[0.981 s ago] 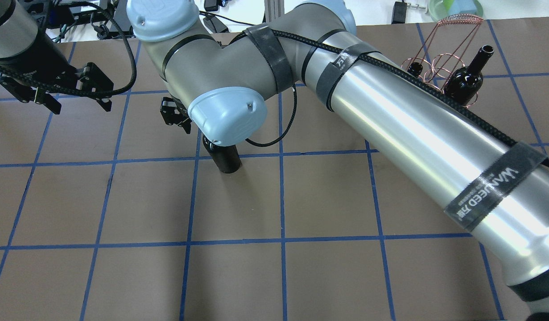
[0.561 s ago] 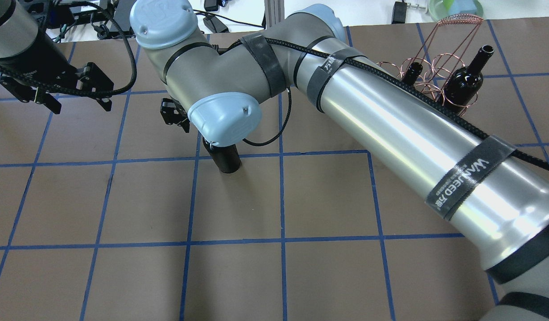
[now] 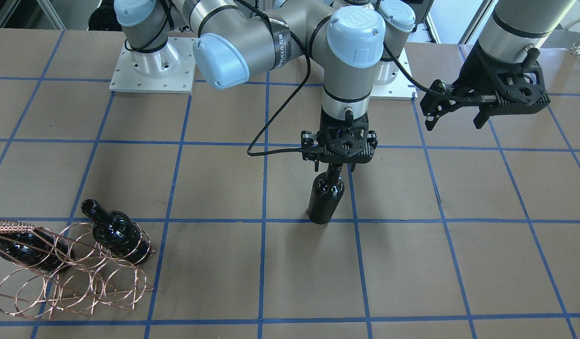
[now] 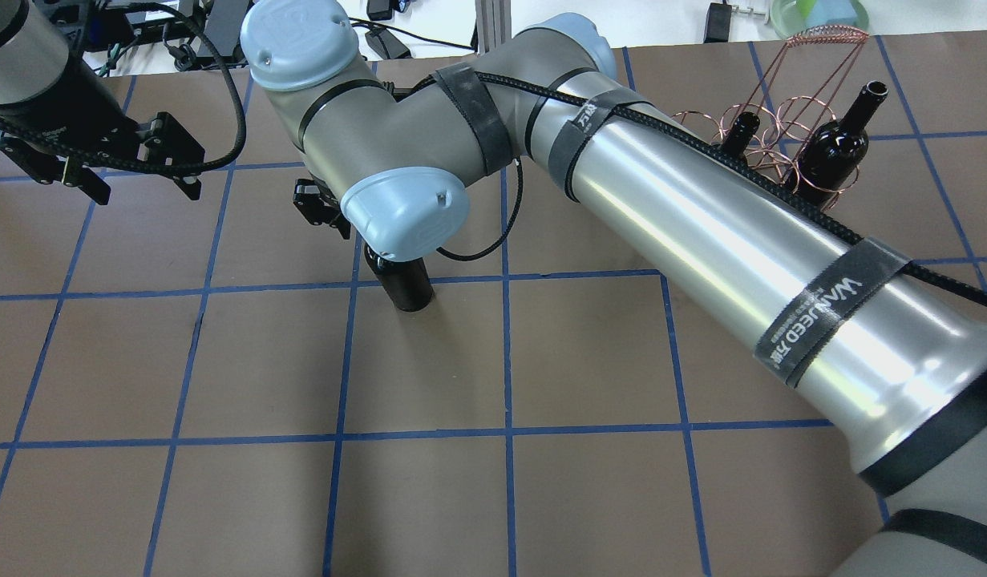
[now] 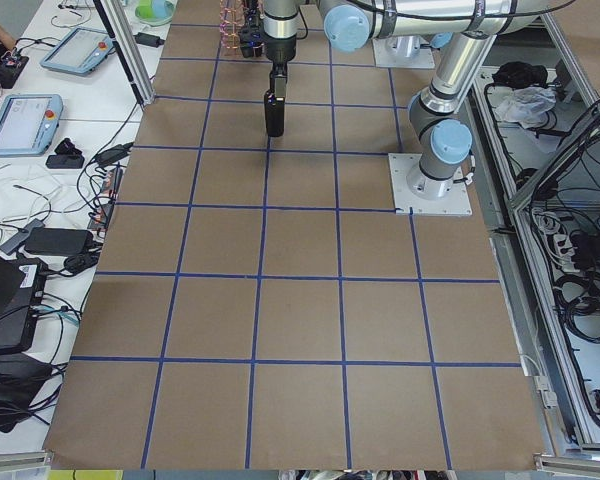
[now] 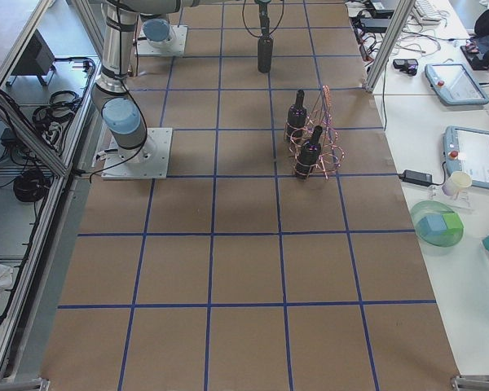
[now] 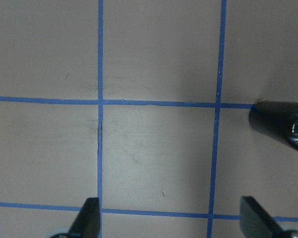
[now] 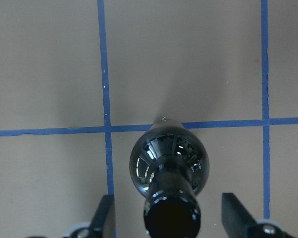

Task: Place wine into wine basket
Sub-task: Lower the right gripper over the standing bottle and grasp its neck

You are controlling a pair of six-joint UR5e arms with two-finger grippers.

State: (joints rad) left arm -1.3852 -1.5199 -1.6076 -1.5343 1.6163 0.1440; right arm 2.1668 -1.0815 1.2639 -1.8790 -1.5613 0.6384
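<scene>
Upright on the desk (image 3: 459, 263), the wine bottle (image 3: 323, 200) points its long axis straight up, with its neck between the right fingers (image 8: 105, 218). They are spread to either side, clear of the glass and gripping nothing. The left fingers (image 7: 89, 220), likewise parted and empty, hang well off to one side. The wine basket (image 3: 9, 227) stands well away from both.

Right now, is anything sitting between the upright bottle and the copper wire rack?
Nothing: between the wine bottle and the wine basket the front-facing view shows only bare table.
</scene>
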